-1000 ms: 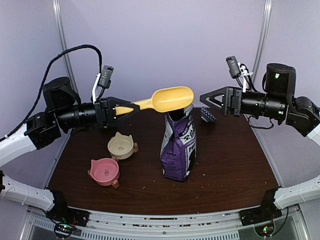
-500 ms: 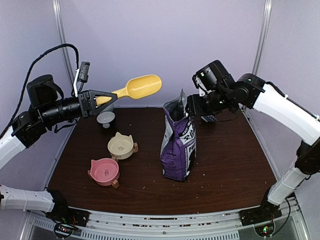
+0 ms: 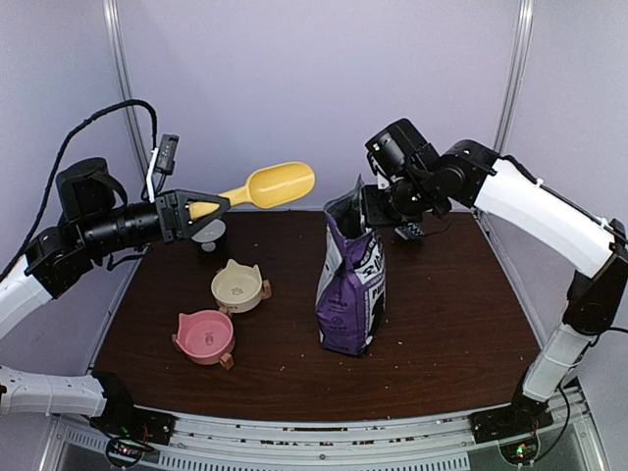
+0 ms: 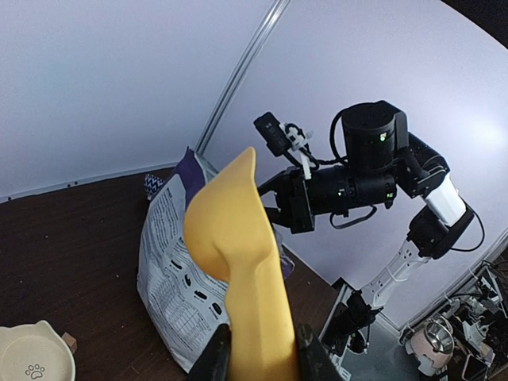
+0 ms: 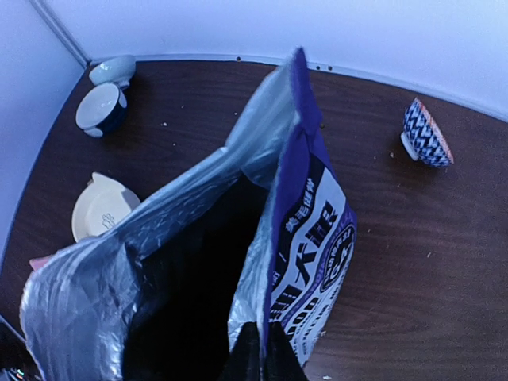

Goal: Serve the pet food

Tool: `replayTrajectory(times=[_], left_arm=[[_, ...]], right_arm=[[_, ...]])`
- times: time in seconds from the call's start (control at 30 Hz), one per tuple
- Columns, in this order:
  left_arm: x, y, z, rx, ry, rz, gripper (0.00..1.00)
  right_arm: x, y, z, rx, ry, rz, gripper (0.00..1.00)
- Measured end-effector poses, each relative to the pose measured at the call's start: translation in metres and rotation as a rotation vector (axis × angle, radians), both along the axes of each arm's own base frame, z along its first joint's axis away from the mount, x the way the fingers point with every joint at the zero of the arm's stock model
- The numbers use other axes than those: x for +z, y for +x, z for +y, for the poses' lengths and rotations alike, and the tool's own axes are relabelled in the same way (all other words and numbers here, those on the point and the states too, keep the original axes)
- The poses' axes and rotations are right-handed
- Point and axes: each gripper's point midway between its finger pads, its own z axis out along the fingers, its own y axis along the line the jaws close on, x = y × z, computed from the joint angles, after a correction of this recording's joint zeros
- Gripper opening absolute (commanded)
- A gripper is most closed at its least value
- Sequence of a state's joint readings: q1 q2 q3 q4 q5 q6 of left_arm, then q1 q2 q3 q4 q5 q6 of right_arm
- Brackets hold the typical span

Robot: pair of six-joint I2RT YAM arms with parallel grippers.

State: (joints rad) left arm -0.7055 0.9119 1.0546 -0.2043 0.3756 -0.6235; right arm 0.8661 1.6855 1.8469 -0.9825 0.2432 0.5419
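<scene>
1. Surface point(image 3: 442, 324) — dark wood, flecked with crumbs too small to identify.
2. Bag point(image 3: 351, 294) stands upright mid-surface with its mouth open, as before.
3. Right gripper point(image 3: 371, 208) was drawn back at the right a second ago with its jaws spread. Now it reaches in, pinched shut on the bag's top rim.
4. Left gripper point(image 3: 203, 208) clamps the scoop's handle and has pulled back leftward.
5. Scoop point(image 3: 280, 183) was over the bag's mouth; now it is left of it, apart.
6. Cream bowl point(image 3: 238, 287) and pink bowl point(image 3: 205, 336) are unmoved.
7. Blue bowl point(image 5: 425, 133) is mostly hidden behind the right gripper from above.
8. Pet food — not visible: the bag's inside is black, and the scoop's hollow is empty.
</scene>
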Motion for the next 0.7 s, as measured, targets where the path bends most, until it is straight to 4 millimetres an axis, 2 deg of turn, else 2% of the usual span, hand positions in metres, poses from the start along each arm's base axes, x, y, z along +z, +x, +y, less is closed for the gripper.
replayTrajectory(times=[0.13,0.23,0.33,0.47,0.53,0.6,0.7], left_arm=[[0.002,-0.001,0.001,0.001,-0.004,-0.006,0.15],[0.003,-0.002,0.002,0.002,-0.006,-0.008,0.15],[0.003,-0.001,0.003,0.007,-0.005,-0.007,0.15],[0.002,0.001,0.005,0.015,-0.003,-0.005,0.15],[0.001,0.002,0.005,0.017,-0.001,-0.003,0.15],[0.001,0.002,0.005,0.019,-0.001,-0.002,0.15],[0.001,0.002,0.006,0.021,-0.001,-0.003,0.15]], right_arm=[[0.000,0.002,-0.004,-0.008,-0.008,0.001,0.00],[0.002,0.004,-0.017,-0.020,-0.026,0.002,0.00],[0.007,0.009,-0.048,-0.059,-0.061,0.012,0.00],[0.017,0.015,-0.109,-0.159,-0.100,0.024,0.00],[0.022,0.015,-0.128,-0.191,-0.112,0.022,0.00],[0.028,0.013,-0.134,-0.199,-0.107,0.010,0.00],[0.027,0.006,-0.124,-0.166,-0.092,0.005,0.00]])
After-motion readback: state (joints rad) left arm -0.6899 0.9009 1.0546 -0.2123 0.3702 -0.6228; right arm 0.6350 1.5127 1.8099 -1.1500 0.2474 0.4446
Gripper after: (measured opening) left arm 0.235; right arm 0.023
